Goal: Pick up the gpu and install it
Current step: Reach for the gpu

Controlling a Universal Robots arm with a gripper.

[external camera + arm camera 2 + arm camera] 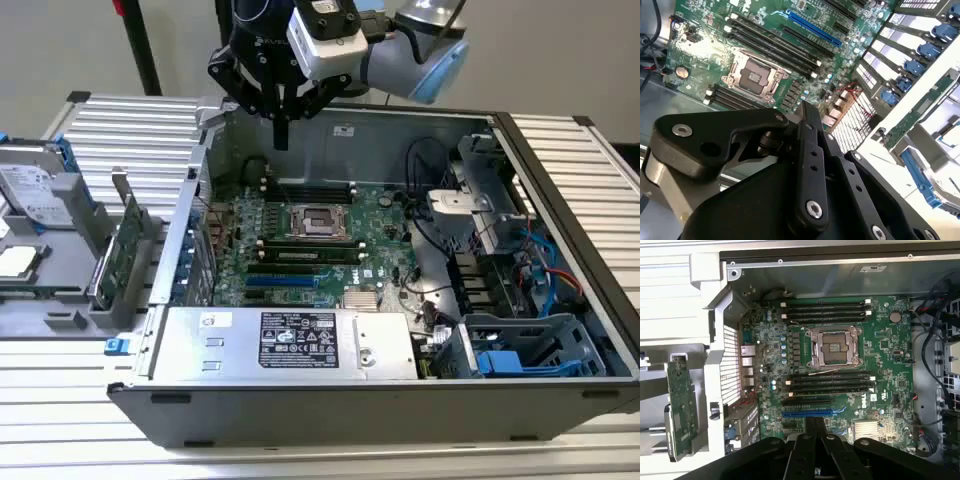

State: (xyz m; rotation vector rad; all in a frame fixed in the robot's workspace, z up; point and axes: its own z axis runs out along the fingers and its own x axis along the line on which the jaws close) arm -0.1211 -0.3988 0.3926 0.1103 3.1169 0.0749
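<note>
Black jointed metal gripper [282, 138]: fingers pressed together to a single point, nothing between them. It hangs point-down over the inside of the open case. In both wrist views the matte black links, with bright screw heads, meet at the closed tip [815, 421] [807, 109].

Directly under it: large green motherboard [385, 215], densely studded, with a square silver processor socket [318, 222] flanked by long black memory slots. One blue plastic card slot [807, 413] lies nearest the fingertips in the first wrist view.

Grey sheet-metal computer case [350, 410], lid off, lying on its side. A silver boxed power supply [290, 345] with a dark label sits along the near wall. Black cables and blue plastic clips crowd the exterior view's right end.

The gpu [118, 255], a flat green circuit card with a silver bracket end, stands on edge in a grey moulded rack [60, 290] outside the case, on the exterior view's left, well apart from the gripper. Seen also in the first wrist view [681, 400].

Silver hard drive with white label [30, 190] rests further along the same rack.

Surface: ribbed pale aluminium table [130, 130]. Behind it, a plain off-white wall.
</note>
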